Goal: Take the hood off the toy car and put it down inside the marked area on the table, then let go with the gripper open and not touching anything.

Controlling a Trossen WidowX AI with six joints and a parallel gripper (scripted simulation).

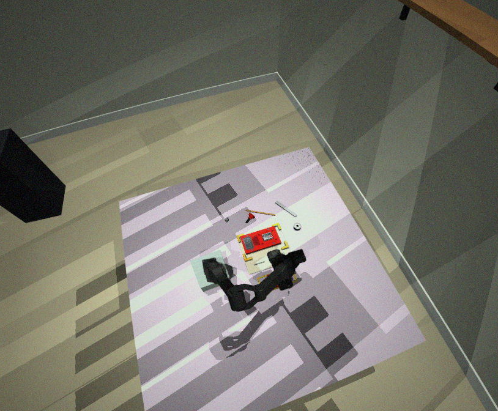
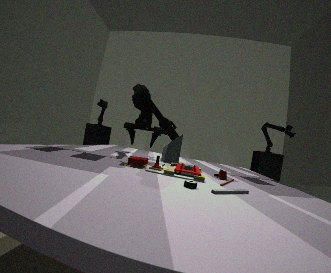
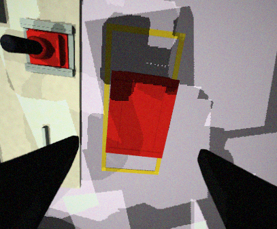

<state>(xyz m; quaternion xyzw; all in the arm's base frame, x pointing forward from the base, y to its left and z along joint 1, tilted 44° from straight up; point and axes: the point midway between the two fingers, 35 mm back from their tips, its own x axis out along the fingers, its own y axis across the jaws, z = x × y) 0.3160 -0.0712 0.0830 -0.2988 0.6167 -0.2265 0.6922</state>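
Hand [image 3: 137,177]: spread wide, holding nothing, hanging above the table [image 2: 106,211] with fingertips pointing down, touching nothing.
Hood [image 3: 139,116]: red box-like cover, judged light, stiff, smooth; best gripped across its long edges. Lies within the yellow marked area [image 3: 177,56], just beside the cream board [image 3: 37,102], mid-table.

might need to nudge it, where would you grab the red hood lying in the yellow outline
Take the hood across its two long side edges, coming straight down from above. It lies flat in the yellow outline, and the open gripper above it already spans wider than the hood.
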